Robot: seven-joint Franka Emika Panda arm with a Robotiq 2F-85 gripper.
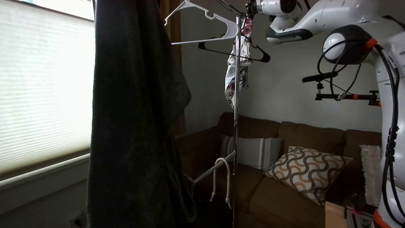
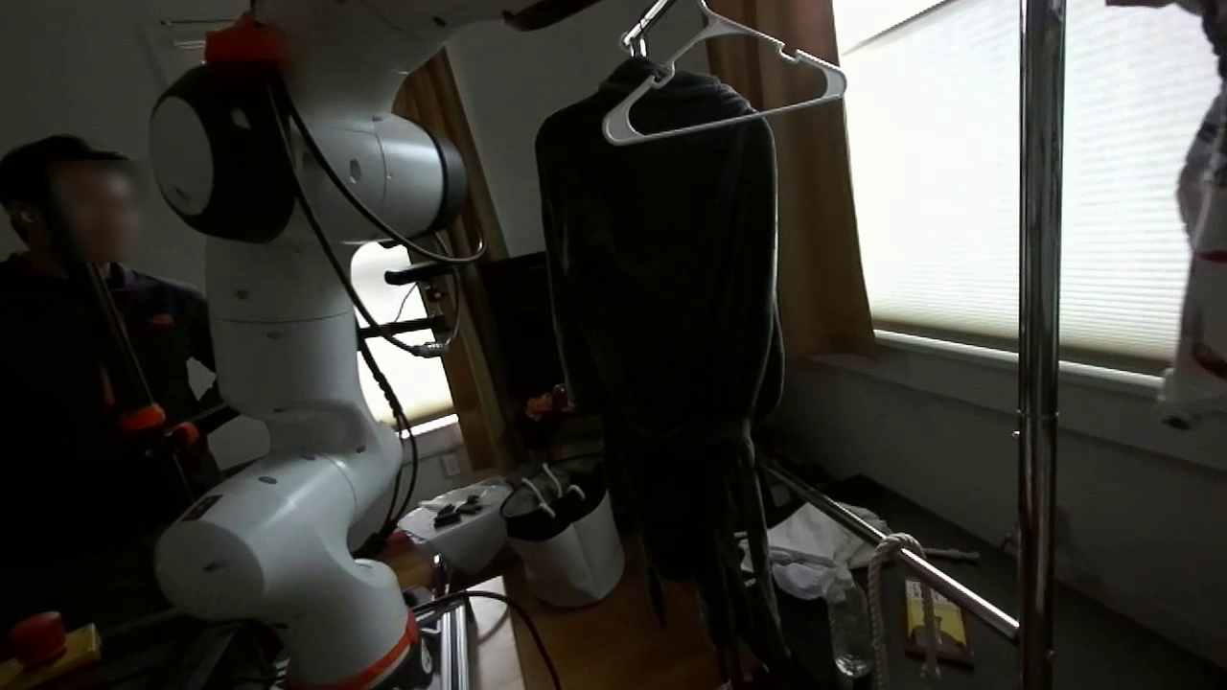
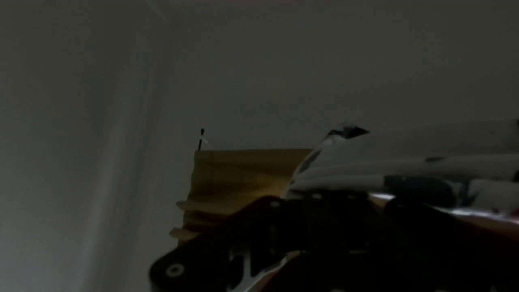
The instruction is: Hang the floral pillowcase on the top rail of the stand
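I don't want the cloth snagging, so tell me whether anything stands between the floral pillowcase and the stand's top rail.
Possibly the black hanger: in an exterior view it hangs below the top rail and its outline crosses the floral pillowcase, so it might snag it. Whether they touch, I cannot tell.

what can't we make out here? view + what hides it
Floral pillowcase: cut off by the right edge in an exterior view.
Strip of it: hidden behind the upright pole in an exterior view.
Top rail: cut off by the top edge in both exterior views.
White hanger: hook cut off by the same edge there.
Gripper: wrist view too dark to show how much cloth it pinches.
Person's face: blurred in an exterior view.
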